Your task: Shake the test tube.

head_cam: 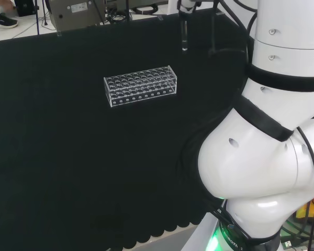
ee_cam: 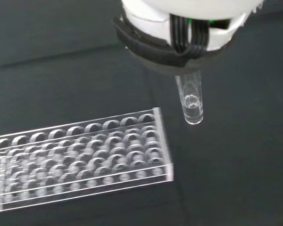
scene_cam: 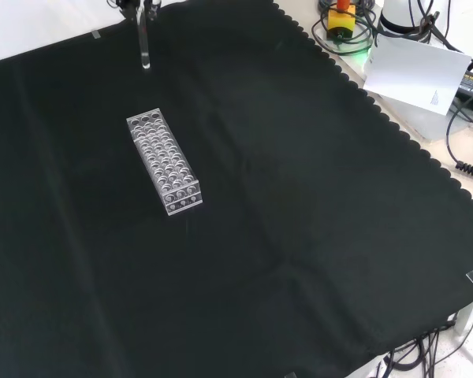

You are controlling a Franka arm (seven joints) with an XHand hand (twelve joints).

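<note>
A: Front view, left to right: test tube [scene_cam: 145,47] hangs upper left, clear of rack [scene_cam: 163,162] at centre-left.

B: Hand [ee_cam: 188,35] curls round its top. Risk: a vigorous shake may slip it free.

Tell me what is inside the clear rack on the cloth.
The rack holds rows of empty holes; no tubes stand in it. The test tube hangs from the hand, off the rack's end.

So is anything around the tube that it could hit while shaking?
Nothing visible. The tube hangs from the hand above bare cloth, off beyond one end of the rack.
</note>
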